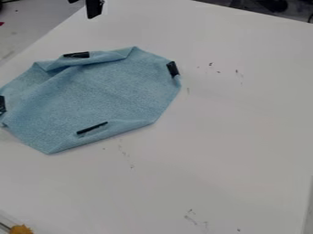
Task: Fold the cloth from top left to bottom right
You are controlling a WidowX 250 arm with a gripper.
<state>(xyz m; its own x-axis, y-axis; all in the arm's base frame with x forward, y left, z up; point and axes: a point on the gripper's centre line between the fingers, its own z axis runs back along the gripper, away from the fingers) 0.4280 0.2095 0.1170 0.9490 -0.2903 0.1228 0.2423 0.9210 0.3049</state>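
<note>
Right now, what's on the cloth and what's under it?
On the cloth: four black strips, near its edges. White table shows beside it; anything underneath is covered, so can't tell.

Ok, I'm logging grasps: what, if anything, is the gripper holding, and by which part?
Nothing: the gripper is at the view's top edge, fingers apart, and the blue cloth lies on the table, clear of it.

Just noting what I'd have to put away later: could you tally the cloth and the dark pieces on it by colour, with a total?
Blue: 1, the cloth
Black: 4, the small pieces along its edges
Total: 5
</note>
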